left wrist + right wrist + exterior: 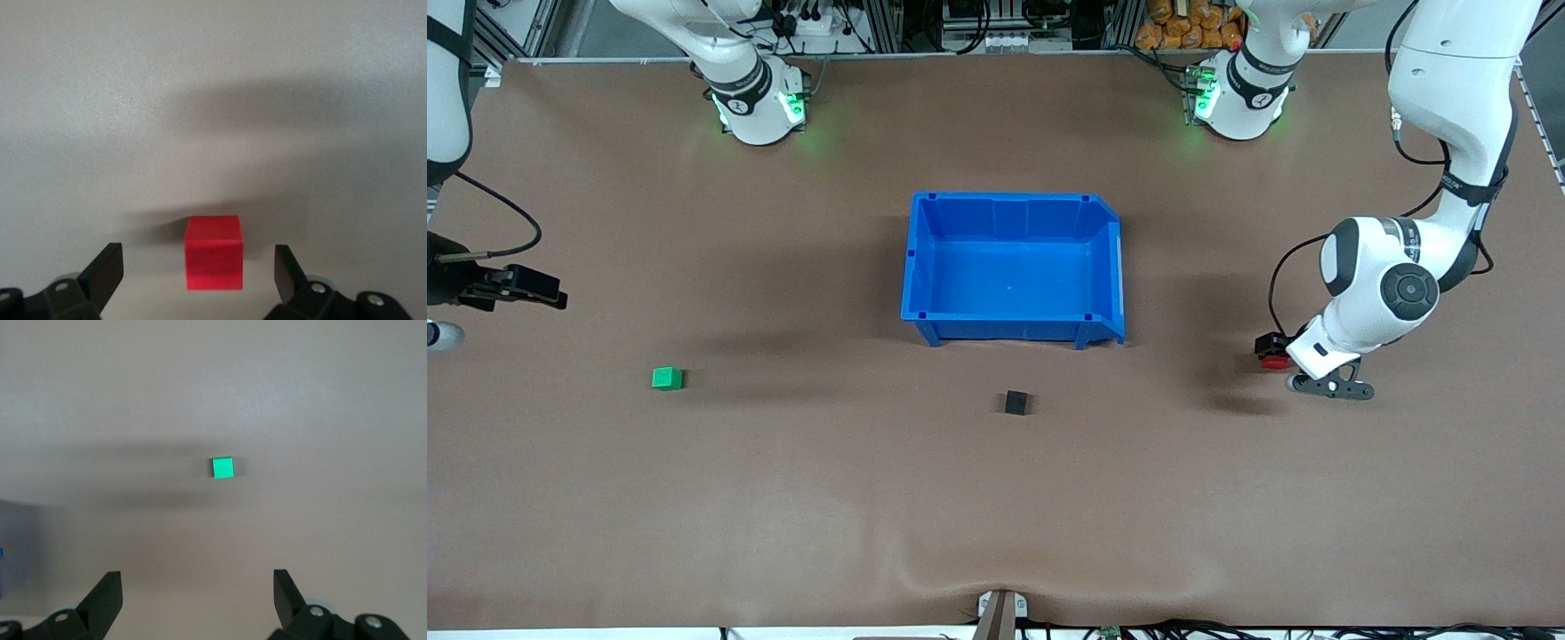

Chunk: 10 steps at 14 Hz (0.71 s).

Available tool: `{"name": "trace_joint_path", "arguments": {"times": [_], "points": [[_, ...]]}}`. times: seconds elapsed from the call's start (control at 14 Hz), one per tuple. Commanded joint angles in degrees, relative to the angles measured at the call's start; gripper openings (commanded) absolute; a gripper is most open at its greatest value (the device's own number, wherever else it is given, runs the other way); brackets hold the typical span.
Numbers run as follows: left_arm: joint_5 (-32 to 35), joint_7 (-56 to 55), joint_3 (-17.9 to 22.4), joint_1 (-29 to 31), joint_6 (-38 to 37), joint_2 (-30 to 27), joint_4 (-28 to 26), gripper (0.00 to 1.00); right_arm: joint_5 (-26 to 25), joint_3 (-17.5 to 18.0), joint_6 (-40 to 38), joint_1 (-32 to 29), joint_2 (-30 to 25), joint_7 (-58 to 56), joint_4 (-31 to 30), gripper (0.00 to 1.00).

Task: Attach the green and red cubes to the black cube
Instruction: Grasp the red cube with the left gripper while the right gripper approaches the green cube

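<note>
The red cube [213,252] sits on the table toward the left arm's end, partly hidden by the hand in the front view [1274,363]. My left gripper [198,270] is open and low over it, with a finger on each side and a gap to the cube on both sides; it also shows in the front view [1272,352]. The green cube [667,379] lies toward the right arm's end and shows in the right wrist view [223,467]. My right gripper [197,593] is open and empty, up in the air [547,295], well apart from it. The black cube [1016,403] lies mid-table.
A blue bin [1107,267], open on top and with nothing in it, stands in the middle of the table, just farther from the front camera than the black cube. The brown table top [827,498] is bare around all three cubes.
</note>
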Motion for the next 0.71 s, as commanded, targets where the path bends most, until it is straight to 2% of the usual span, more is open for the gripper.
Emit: {"name": "trace_joint_path", "arguments": {"times": [0.0,0.64], "points": [[0.6,-2.2,-0.2,-0.2,0.9,1.0,0.6,1.0,0.8,0.6,0.8,-1.2,1.4,-0.2,0.7,1.0],[0.6,-2.2,-0.2,-0.3,2.1,2.6,0.7,1.0,0.8,0.6,4.2,-1.3,5.5,-0.2,0.6,1.0]]}}
